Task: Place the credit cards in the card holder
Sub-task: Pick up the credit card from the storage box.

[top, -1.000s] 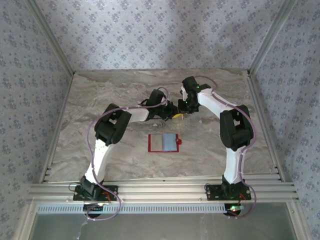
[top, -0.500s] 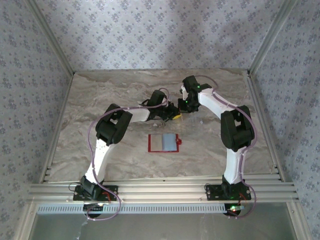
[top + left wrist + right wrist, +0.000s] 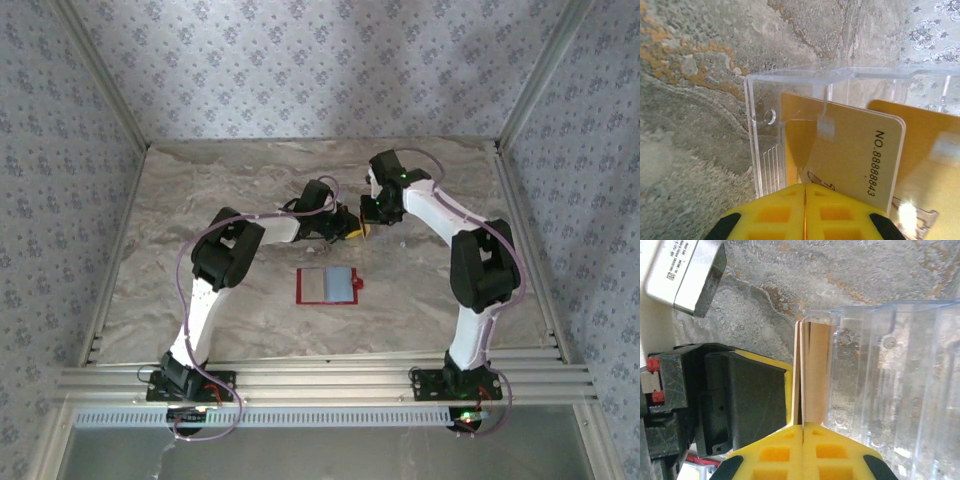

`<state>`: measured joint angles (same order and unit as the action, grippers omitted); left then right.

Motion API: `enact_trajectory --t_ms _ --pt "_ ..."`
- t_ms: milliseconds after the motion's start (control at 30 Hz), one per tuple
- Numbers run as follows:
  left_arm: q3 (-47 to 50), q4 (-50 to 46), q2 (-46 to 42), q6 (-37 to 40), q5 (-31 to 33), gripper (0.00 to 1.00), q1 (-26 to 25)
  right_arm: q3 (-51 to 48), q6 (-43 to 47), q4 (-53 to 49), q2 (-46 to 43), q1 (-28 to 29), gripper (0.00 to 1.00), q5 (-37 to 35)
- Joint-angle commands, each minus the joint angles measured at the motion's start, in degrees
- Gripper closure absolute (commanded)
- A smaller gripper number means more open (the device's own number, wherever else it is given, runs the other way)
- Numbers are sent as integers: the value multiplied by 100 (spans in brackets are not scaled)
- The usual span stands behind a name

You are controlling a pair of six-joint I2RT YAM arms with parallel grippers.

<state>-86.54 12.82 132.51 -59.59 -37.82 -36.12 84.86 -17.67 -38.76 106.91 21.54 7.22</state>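
Clenching one thin tan-yellow plastic card (image 3: pixel 850 150) at far centre, the right gripper (image 3: pixel 803 432) may bend or drop it, we judge, if it pulls; the left gripper is shut against the clear plastic box; the flat red folding holder (image 3: pixel 303 286) lies nearer, well apart.

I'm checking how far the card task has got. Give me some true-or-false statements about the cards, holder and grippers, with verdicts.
1. The holder lies open on the table. True.
2. A grey-blue card lies on the holder. True.
3. The left gripper is open and empty. False: it is shut against the clear plastic box.
4. Both grippers hang over the holder. False: the left one and the right gripper meet on its far side.
5. The right gripper is shut on a yellow card. True.
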Motion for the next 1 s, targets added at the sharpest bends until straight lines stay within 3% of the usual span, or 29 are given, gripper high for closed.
enact_trajectory --t_ms 0,967 --pt "31 -131 -184 131 56 92 -59 -148 -200 155 -356 -86 100 -242" --pt "677 -974 -1068 597 552 87 87 -285 -263 299 -697 -99 100 -309"
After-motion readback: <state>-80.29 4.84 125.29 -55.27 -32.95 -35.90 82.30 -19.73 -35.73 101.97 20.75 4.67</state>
